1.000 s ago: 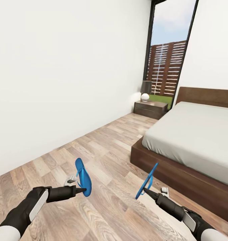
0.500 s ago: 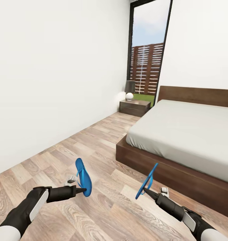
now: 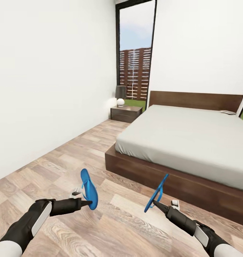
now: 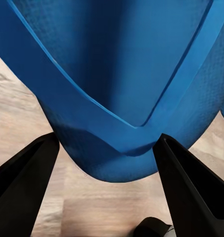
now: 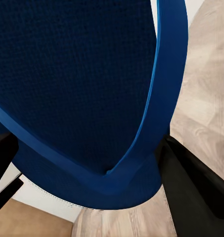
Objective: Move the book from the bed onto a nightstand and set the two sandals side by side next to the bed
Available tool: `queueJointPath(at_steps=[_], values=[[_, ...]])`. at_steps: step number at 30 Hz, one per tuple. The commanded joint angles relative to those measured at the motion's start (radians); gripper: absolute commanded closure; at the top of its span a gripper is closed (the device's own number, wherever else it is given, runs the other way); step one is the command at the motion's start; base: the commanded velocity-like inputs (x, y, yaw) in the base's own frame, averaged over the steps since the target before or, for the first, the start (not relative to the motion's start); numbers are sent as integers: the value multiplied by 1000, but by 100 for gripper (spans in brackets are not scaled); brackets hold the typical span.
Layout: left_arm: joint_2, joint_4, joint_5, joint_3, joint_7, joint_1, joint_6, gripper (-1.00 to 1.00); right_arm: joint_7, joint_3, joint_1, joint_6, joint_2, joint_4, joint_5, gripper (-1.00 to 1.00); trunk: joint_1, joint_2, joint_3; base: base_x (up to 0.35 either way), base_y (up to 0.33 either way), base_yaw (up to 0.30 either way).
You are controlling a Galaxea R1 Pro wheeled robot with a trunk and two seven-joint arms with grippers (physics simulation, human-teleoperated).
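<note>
Both grippers carry a sandal as we read it. Head view: left gripper point(image 3: 88, 203) pinches the left sandal point(image 3: 89, 189) by one end, sole standing nearly upright off the floor point(image 3: 64, 157); right gripper point(image 3: 154, 203) pinches the right sandal point(image 3: 157, 192) the same way, edge-on to us. Both hang over bare planks, short of the bed point(image 3: 193, 139), near its foot corner. The nightstand point(image 3: 126, 113) sits beside the bed's head end, against the far wall, with a lamp point(image 3: 120, 93) on it. A small flat thing lies on the bed up by the headboard at its far side, probably the book point(image 3: 228, 112), too small to be sure.

Left wrist view: fingers point(image 4: 22, 187) stand either side of the sandal's rounded end point(image 4: 116, 98), pressed on it, straps meeting in a V just above the hold.

Right wrist view: fingers point(image 5: 196, 187) stand wide apart on the other sandal point(image 5: 77, 89), gripping across the sole's width near the straps' V.

Risks as we judge them: both holds are end pinches, so a jolt while driving could let a sandal swing or slip out. Released upright, either could topple and land crooked, not side by side. Dropping them here would leave them off the bed's foot rather than alongside it. A wheel or arm could clip the bed frame corner on approach.
</note>
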Motion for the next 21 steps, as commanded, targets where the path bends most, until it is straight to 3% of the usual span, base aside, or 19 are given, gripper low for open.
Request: queueJointPath(at_steps=[1, 21], values=[[1, -1, 8, -2, 1, -1, 6, 100, 6, -3, -1, 13, 0, 0, -3, 100, 0, 0, -1, -81, -193, -261], [1, -1, 8, -2, 2, -1, 4, 100, 6, -3, -1, 11, 0, 0, -3, 100, 0, 0, -1, -18, -204, -251]])
